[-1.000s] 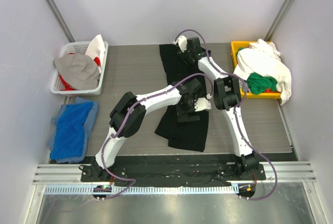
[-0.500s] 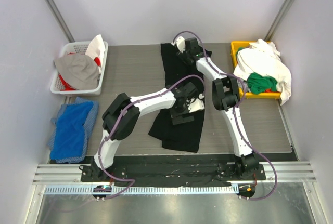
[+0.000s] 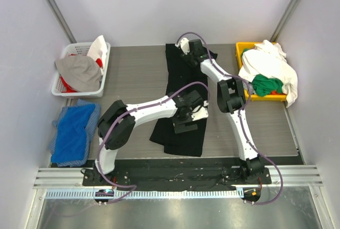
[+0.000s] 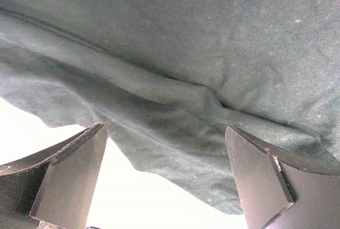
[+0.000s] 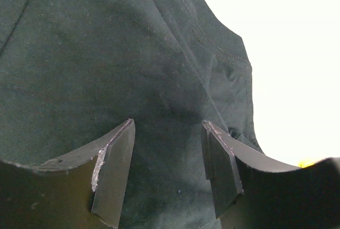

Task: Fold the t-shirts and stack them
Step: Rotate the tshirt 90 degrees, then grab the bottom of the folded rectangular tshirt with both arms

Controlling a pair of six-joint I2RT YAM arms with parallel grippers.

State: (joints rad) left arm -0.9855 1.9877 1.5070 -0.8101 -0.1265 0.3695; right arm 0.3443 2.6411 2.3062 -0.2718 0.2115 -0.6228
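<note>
A large black t-shirt (image 3: 178, 88) lies as a long narrow strip down the middle of the table, from the far edge to near the front. My left gripper (image 3: 186, 123) hovers over its near part. In the left wrist view the left gripper (image 4: 164, 128) is open, with the shirt's wrinkled edge (image 4: 175, 96) between and beyond the fingers. My right gripper (image 3: 186, 46) is over the shirt's far end. In the right wrist view the right gripper (image 5: 167, 124) is open just above the black fabric (image 5: 106, 64), near a stitched seam. White (image 3: 271, 64) and green (image 3: 266, 84) t-shirts lie at the right.
A yellow bin (image 3: 241, 51) at the far right holds the white and green shirts. A white basket (image 3: 64, 88) at the far left holds grey, red and white cloth. A blue cloth pile (image 3: 74, 133) lies at the near left.
My left gripper has moved left and nearer, and the shirt's near part has shifted left with it. The right gripper has stayed almost still at the far end.
</note>
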